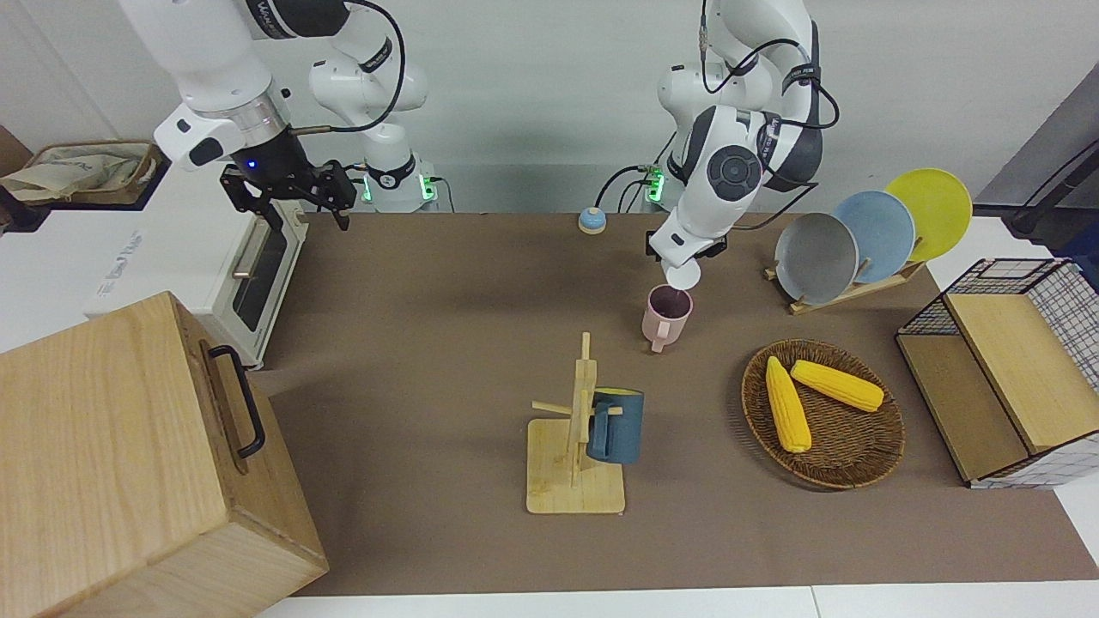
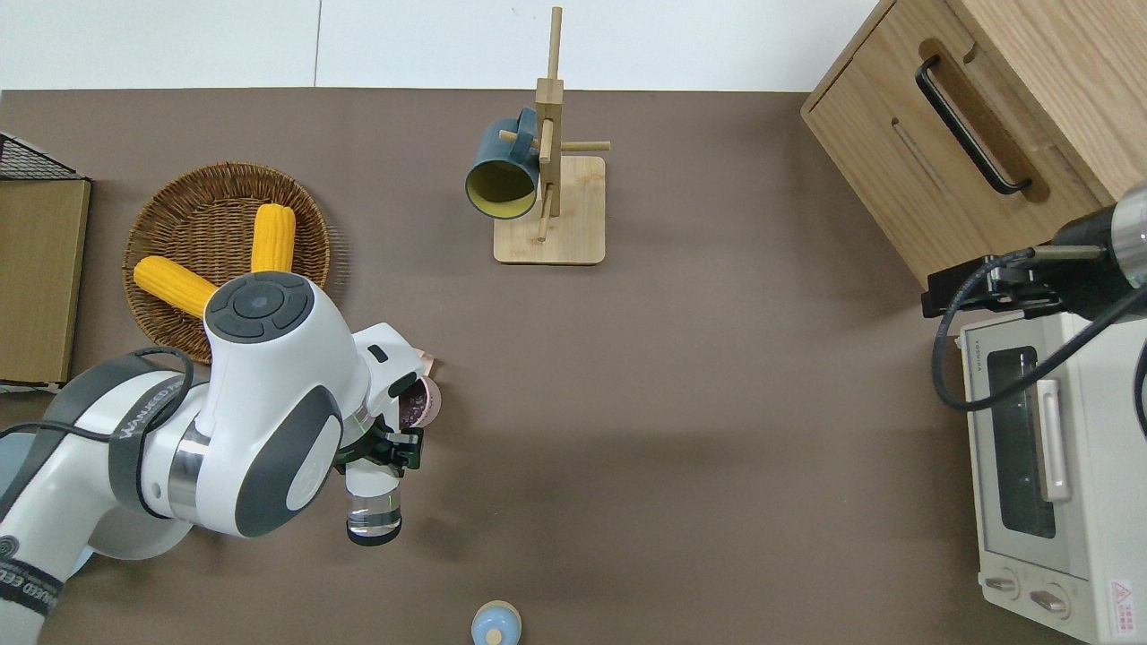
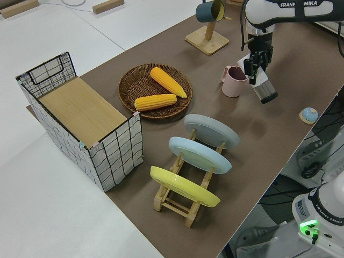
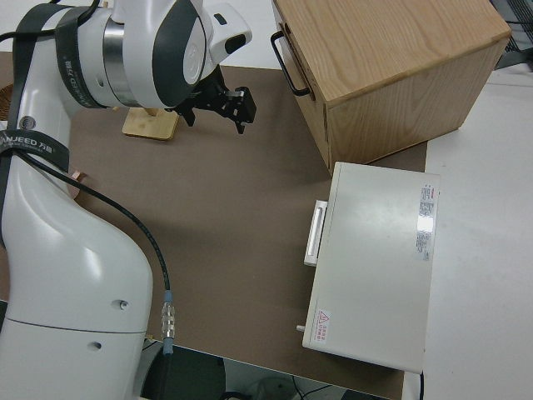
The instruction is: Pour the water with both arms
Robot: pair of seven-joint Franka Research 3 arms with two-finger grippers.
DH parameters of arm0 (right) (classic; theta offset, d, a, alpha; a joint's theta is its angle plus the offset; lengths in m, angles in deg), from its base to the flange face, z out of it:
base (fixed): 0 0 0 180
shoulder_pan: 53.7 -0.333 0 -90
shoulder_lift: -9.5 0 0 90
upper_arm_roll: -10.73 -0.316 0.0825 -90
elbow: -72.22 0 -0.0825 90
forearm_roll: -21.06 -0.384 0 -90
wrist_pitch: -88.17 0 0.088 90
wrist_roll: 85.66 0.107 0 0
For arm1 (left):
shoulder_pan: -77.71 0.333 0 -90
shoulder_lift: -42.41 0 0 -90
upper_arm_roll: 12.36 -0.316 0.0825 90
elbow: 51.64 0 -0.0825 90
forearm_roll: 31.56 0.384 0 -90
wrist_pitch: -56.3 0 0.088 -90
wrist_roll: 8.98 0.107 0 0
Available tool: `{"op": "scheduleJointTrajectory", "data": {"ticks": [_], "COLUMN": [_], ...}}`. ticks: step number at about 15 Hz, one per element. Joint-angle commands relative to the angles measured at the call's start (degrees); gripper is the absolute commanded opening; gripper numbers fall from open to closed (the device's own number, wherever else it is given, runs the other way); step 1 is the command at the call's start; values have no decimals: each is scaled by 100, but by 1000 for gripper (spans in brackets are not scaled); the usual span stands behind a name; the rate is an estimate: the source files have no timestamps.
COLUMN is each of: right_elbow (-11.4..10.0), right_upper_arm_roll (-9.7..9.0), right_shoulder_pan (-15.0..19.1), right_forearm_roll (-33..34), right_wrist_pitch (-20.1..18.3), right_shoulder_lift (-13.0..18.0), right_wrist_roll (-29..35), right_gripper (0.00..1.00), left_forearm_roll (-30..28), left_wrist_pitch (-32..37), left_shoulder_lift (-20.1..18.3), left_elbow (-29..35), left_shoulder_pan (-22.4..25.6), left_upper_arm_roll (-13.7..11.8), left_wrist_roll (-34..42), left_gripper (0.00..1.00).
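- The left gripper [image 2: 381, 448] is clamped around a clear bottle [image 2: 373, 512], held tipped over almost flat. The bottle's long axis runs toward and away from the robots; its base points back at them and its mouth sits over the rim of the pink mug [image 1: 665, 318].
- The pink mug stands upright on the brown mat [image 2: 681, 430], its handle turned away from the robots. Its inside looks dark.
- A small blue bell [image 2: 495, 623] sits nearer to the robots than the mug, close to the mat's edge.
- The wicker basket [image 1: 859, 463] with two corn cobs [image 1: 786, 403] lies farther from the robots than the mug, toward the left arm's end of the table. A rack of three plates [image 3: 185, 180] stands at that end too, nearer the robots.
- A wide bare stretch of mat lies between the mug and the toaster oven [image 2: 1048, 475].
- The wooden mug stand [image 2: 549, 210], with a dark blue mug [image 2: 504, 170] hung on it, stands near the mat's edge farthest from the robots.
- The right arm is parked; its right gripper [image 1: 292, 193] has its fingers spread, holding nothing.
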Motion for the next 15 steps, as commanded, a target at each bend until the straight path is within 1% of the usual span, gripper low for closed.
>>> {"op": "scheduleJointTrajectory", "data": {"ticks": [1,6,10,14,15], "right_elbow": [-79,-79,-79,-79,-79], "right_upper_arm_roll": [5,5,5,5,5], "right_shoulder_pan": [32,32,32,32,32], "right_forearm_roll": [-93,-93,-93,-93,-93], "right_wrist_pitch": [-46,-46,-46,-46,-46], "right_shoulder_lift": [94,94,94,94,94], "right_wrist_roll": [-87,-79,-87,-79,-79], "right_gripper": [992,992,992,992,992], "left_forearm_roll": [138,130,130,103,51], "left_wrist_pitch": [255,562,580,554,476], "left_shoulder_lift": [-9,-35,-44,-184,-289], "left_elbow": [-199,-401,-410,-357,-270], "left_shoulder_pan": [-16,-16,-7,-7,2], "left_upper_arm_roll": [1,1,1,-26,-34], "left_wrist_roll": [-112,-129,-129,-94,-77], "left_gripper": [43,43,43,43,41]}}
